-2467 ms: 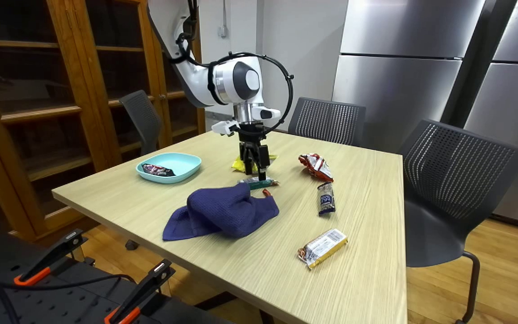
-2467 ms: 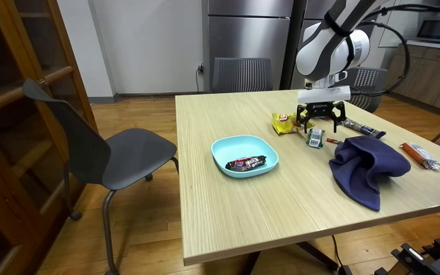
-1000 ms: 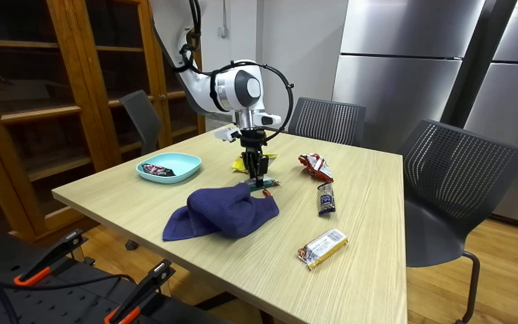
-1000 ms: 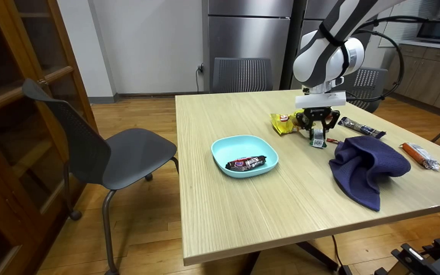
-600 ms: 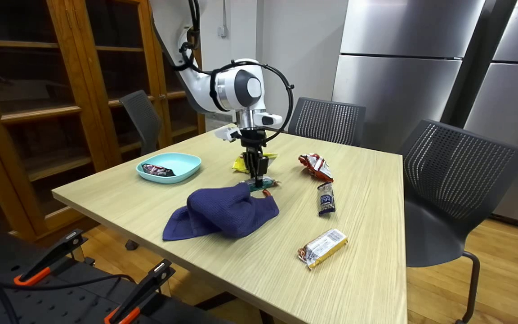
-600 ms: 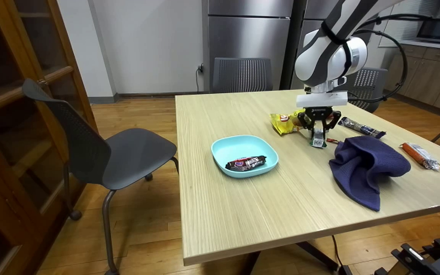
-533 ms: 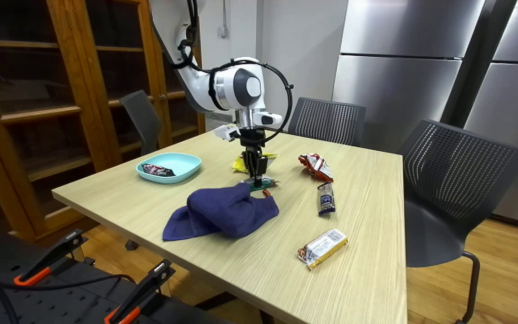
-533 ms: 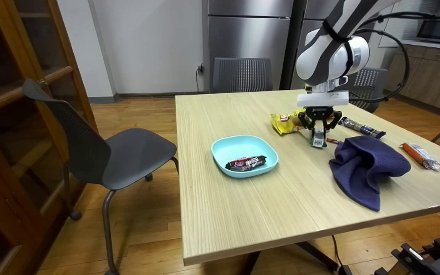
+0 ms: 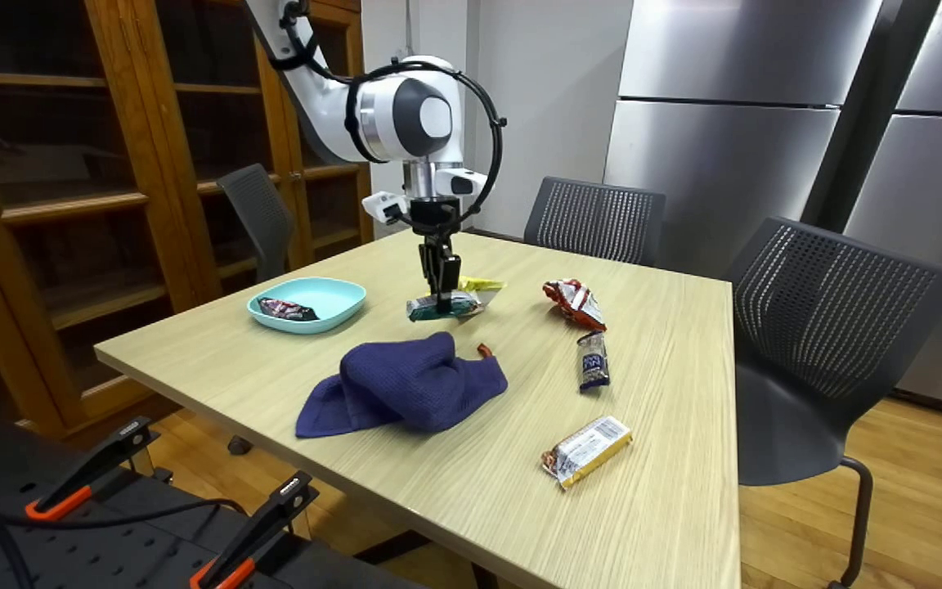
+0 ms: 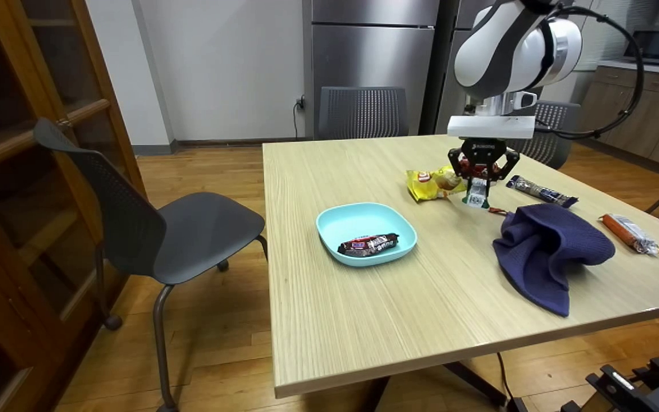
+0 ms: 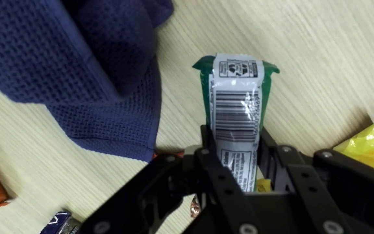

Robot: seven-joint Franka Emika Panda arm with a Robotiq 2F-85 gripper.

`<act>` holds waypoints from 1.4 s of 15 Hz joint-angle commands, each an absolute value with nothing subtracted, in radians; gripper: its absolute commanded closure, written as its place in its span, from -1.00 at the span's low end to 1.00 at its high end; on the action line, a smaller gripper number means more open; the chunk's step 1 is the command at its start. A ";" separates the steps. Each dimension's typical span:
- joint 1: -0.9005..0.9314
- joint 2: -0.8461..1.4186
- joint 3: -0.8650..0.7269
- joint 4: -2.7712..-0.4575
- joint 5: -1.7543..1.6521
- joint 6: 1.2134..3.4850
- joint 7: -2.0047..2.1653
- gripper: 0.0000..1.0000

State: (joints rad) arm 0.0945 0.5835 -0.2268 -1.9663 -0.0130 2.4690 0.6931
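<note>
My gripper (image 11: 234,133) is shut on a green snack bar (image 11: 237,97), its fingers pressing the wrapper from both sides. The bar's white label and barcode face the wrist camera. In both exterior views the gripper (image 10: 477,186) points down and the bar (image 9: 422,309) hangs a little above the table. Close behind it lies a yellow snack bag (image 10: 424,184). A navy cloth (image 9: 405,380) lies crumpled nearby, with the red end of a packet (image 9: 484,350) showing at its edge. A light-blue bowl (image 9: 336,303) holds a dark wrapped bar (image 10: 368,245).
Also on the table are a red and white bag (image 9: 576,303), a dark blue bar with a clear window (image 9: 593,360) and an orange-gold bar (image 9: 587,450). Grey chairs (image 9: 831,343) stand around the table. Black clamps (image 9: 262,523) sit at the near side.
The gripper stood open over the green bar, then came down and closed around it on the table. Now the bar has risen off the table with the gripper.
</note>
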 commanded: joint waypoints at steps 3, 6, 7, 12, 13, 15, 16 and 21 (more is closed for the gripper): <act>0.141 0.508 -0.182 -2.007 0.046 2.397 0.853 0.82; 0.165 0.514 -0.147 -1.990 0.063 2.363 0.922 0.82; 0.173 0.516 -0.135 -1.986 0.067 2.357 0.943 0.82; 0.221 0.526 -0.082 -1.951 0.072 2.314 1.072 0.82; 0.232 0.529 -0.073 -1.940 0.073 2.301 1.107 0.82; 0.245 0.544 -0.053 -1.909 0.090 2.272 1.178 0.82; 0.245 0.552 -0.041 -1.893 0.102 2.258 1.201 0.82; 0.242 0.597 -0.002 -1.812 0.177 2.230 1.328 0.82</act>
State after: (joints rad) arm 0.2488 0.5621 -0.0190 -1.8870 0.1410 2.2849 1.2514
